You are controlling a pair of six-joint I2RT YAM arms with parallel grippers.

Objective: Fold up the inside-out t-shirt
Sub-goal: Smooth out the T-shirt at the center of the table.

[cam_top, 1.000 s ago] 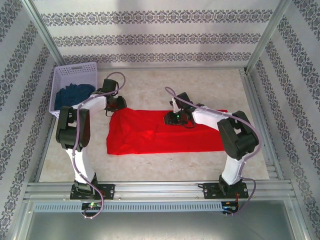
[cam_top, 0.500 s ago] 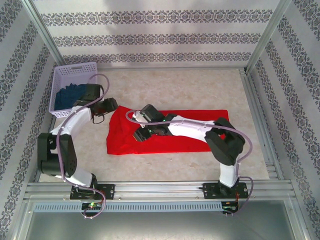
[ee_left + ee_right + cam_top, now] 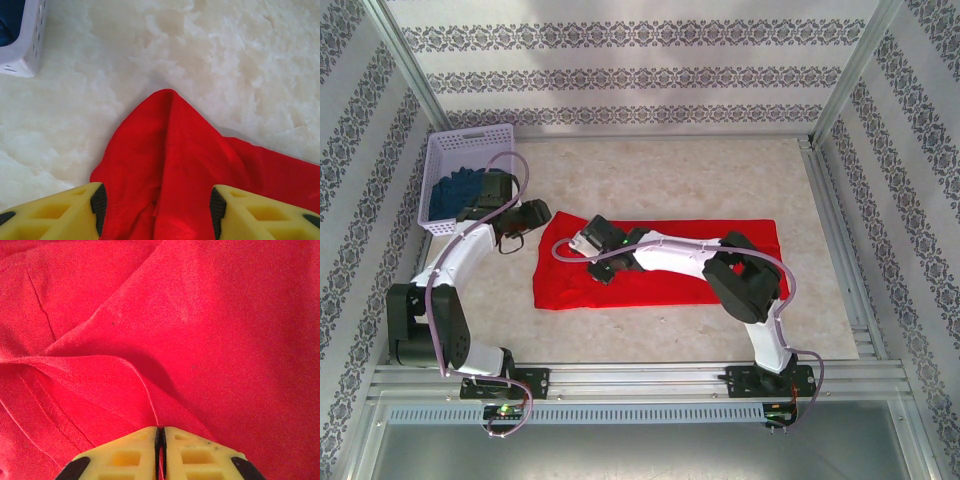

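Pale tabletop (image 3: pixel 670 165) lies open around the t-shirt (image 3: pixel 660 290); left gripper (image 3: pixel 159 200) spread in the air near its corner, right gripper (image 3: pixel 160 437) pinching a fold.

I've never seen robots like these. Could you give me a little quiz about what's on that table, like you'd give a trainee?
1. True or false: the left gripper is shut tight.
2. What lies in the white basket? A) a red sock B) dark blue cloth C) a cup
3. Fill the gap: the right gripper pinches a fold of the ___ t-shirt.
Key: 1 false, it is open, in the air near a corner of the t-shirt; 2 B; 3 red.
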